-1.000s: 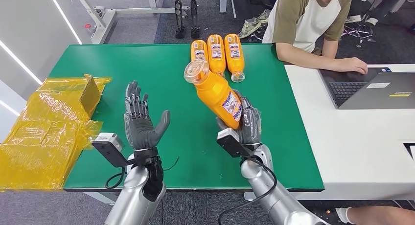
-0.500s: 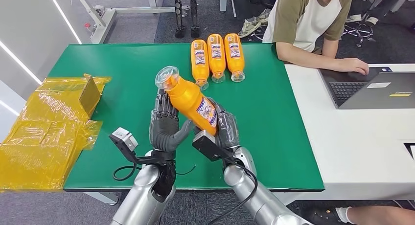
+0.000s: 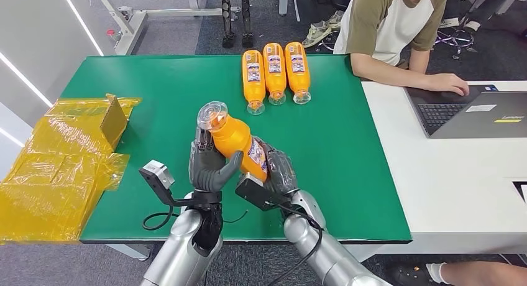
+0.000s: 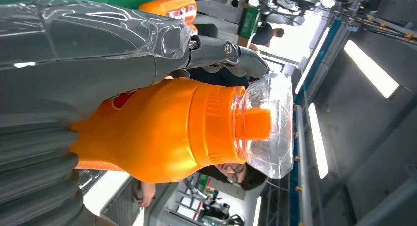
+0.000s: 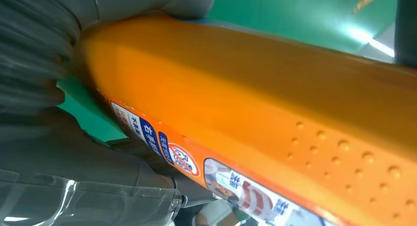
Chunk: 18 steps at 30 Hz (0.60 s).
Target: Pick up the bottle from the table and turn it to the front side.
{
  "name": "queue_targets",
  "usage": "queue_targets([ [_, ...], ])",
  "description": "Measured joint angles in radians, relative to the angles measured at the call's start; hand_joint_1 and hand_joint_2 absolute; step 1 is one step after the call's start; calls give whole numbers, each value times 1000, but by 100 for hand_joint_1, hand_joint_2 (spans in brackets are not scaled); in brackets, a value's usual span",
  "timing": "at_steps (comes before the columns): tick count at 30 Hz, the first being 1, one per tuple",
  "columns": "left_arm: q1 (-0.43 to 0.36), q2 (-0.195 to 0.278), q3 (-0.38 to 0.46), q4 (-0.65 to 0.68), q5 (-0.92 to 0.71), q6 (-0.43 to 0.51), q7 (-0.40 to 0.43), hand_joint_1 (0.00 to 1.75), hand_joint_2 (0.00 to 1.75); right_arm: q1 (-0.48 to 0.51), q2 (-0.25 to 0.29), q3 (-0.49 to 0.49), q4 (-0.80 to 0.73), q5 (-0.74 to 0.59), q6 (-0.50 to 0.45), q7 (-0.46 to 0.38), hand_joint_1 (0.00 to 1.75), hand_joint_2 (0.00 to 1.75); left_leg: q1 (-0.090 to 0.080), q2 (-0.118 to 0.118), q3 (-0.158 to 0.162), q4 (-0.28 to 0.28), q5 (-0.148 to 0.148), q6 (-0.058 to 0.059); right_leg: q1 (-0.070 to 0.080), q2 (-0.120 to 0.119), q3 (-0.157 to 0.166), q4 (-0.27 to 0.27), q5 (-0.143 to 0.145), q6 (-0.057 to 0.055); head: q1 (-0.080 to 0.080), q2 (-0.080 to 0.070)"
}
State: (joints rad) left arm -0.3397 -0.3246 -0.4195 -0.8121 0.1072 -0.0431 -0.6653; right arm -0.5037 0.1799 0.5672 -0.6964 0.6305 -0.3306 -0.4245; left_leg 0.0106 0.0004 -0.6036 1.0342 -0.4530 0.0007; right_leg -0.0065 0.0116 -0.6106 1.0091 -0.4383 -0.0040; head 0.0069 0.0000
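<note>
A green table carries three orange bottles lying in a row at its far edge, crinkled yellow wrapping at one end, and a person at a laptop on the adjoining white desk. Over the last second the right hand has carried the bottle across to the left hand — which has moved to meet it and now wraps its thumb and fingers around the body, so both hands grip it, clear of the table. That suggests a handover or a two-handed turn is under way. The bottle's long axis tilts steeply, its clear-capped neck above the left fingers and leaning away from the robot, its base down inside the right palm. The label faces toward the right hand — not yet squarely front, I judge.
</note>
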Motion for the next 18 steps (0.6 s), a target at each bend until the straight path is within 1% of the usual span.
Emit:
queue_targets([
  [7,-1,0,12,13,-10,10,2,0,175,42,-19,-7,-19,58,77,19,175,175,0,0,-1,0,0,0,0,0,0,0,0,0,0,0],
  [18,-2,-2,16,18,-47,26,15,0,175,89,-37,-11,-60,88,106,16,175,175,0,0,-1,0,0,0,0,0,-1,0,0,0,0,0],
])
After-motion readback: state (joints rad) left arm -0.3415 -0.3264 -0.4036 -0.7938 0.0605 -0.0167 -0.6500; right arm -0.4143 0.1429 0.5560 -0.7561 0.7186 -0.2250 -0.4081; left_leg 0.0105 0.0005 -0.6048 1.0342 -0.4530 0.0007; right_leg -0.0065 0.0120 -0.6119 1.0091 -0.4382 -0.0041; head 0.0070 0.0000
